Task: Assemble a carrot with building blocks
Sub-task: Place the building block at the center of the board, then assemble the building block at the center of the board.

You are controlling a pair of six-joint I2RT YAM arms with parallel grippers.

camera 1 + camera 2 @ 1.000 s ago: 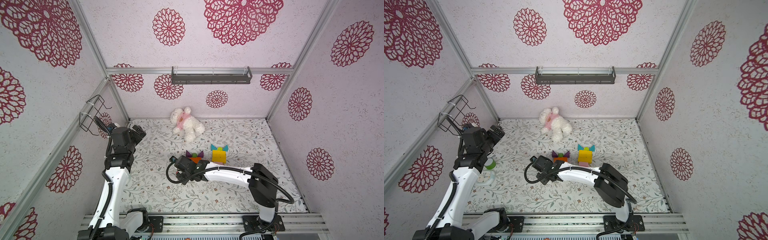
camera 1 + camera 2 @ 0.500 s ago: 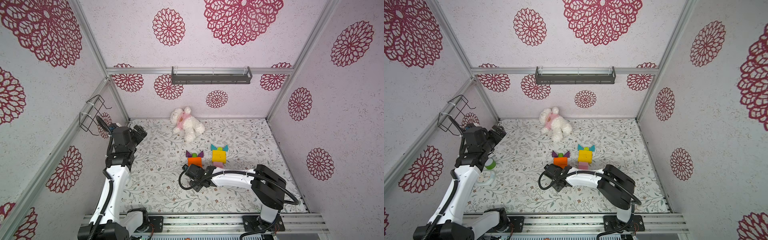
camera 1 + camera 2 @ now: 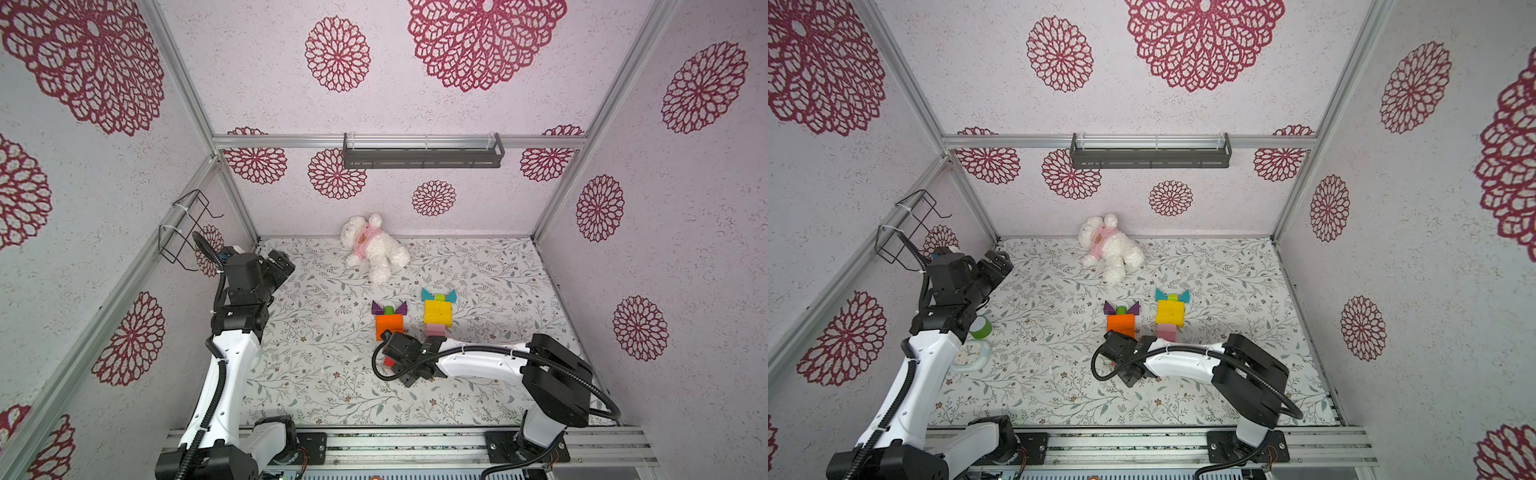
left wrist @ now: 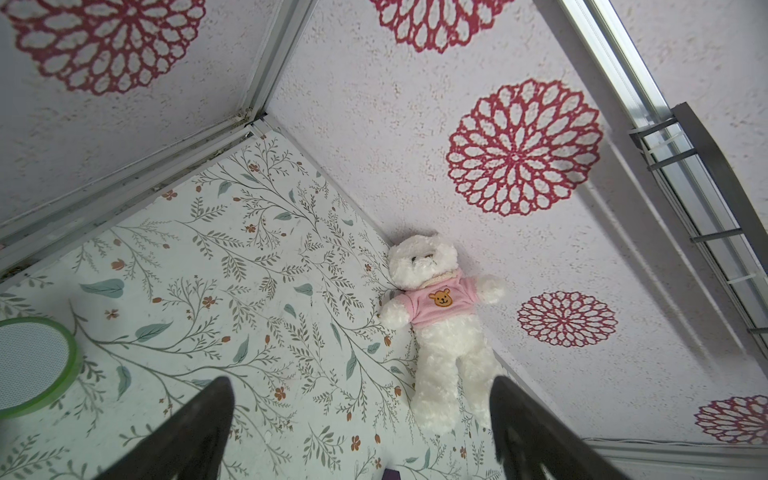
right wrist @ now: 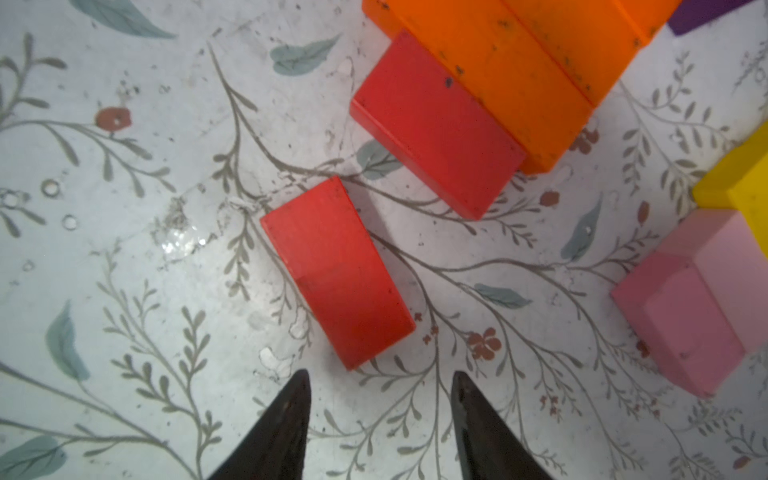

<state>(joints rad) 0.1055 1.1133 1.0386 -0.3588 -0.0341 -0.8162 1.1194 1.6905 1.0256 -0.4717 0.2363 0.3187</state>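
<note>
Two groups of building blocks lie mid-table. One has orange bars [image 3: 389, 325] topped by purple triangles [image 3: 377, 308] and a green cylinder [image 3: 388, 310]; a red bar [image 5: 436, 124] lies against its near end. The other has yellow bars [image 3: 437, 312], teal triangles [image 3: 427, 294] and pink bars [image 3: 436, 330]. A loose red block [image 5: 336, 270] lies flat and askew just beyond my right gripper [image 5: 380, 376], which is open, low over the table and empty. My left gripper [image 4: 361, 380] hangs open and empty at the far left [image 3: 279, 264].
A white plush bear [image 3: 374, 249] lies at the back wall. A green cup [image 3: 980, 327] and a small clock [image 3: 970, 355] sit by the left arm. A grey shelf [image 3: 422, 153] hangs on the back wall, a wire basket [image 3: 187, 228] on the left wall.
My right gripper has moved right and toward the front, from beside the orange bars to their near end, and its jaws have opened. The left arm has barely moved.
</note>
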